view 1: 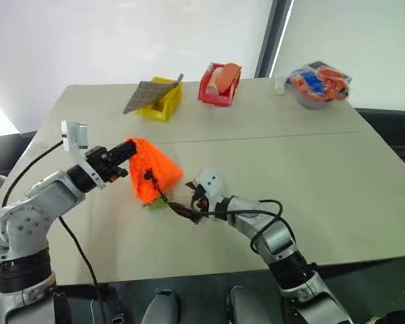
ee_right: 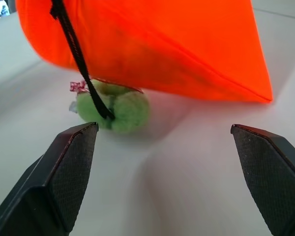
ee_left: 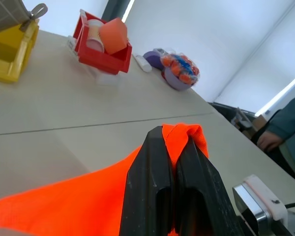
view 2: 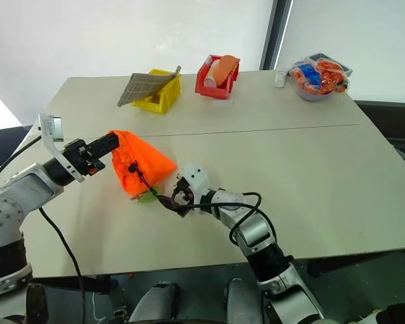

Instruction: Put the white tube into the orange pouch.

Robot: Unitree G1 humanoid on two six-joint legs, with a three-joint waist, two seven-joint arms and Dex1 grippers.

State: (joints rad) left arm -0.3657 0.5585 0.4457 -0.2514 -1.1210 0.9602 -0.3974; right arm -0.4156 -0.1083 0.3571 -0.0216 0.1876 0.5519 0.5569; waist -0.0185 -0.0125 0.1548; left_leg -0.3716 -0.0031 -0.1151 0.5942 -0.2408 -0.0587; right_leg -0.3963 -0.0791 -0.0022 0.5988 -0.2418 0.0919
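While my left gripper [view 1: 126, 152] pinches one corner of the orange pouch [view 1: 152, 172] with its two black fingers [ee_left: 157, 187] pressed tight together, the bag hangs from that corner in a cone, lifted off the table [view 1: 310, 169] at my end and sagging toward it at the other; a fold of the neon fabric pokes up between the fingertips in my left wrist view. From the pouch a black cord [ee_right: 76, 54] runs down to a small fuzzy green thing [ee_right: 115, 105] lying on the table just under the bag's lower edge — whether it is the tag at the cord's end or a separate thing, I cannot tell; a scrap of pink shows beside it. My right gripper [ee_right: 162, 162] sits low over the table just beside the pouch, its jaws spread wide and holding nothing — the green thing lies ahead of them, nearer one finger than the other. As for the white tube, it lies at the table's far edge. At the table's far edge stand a yellow bin [view 1: 160, 101] with a grey mat [view 1: 148, 91] leaning across it, a red bin [view 1: 219, 86] holding an orange object, and a bowl [view 1: 317, 98] of orange and blue packets with the small white tube [view 1: 279, 84] lying beside it; a person's hand [ee_left: 268, 140] shows past the table's side.
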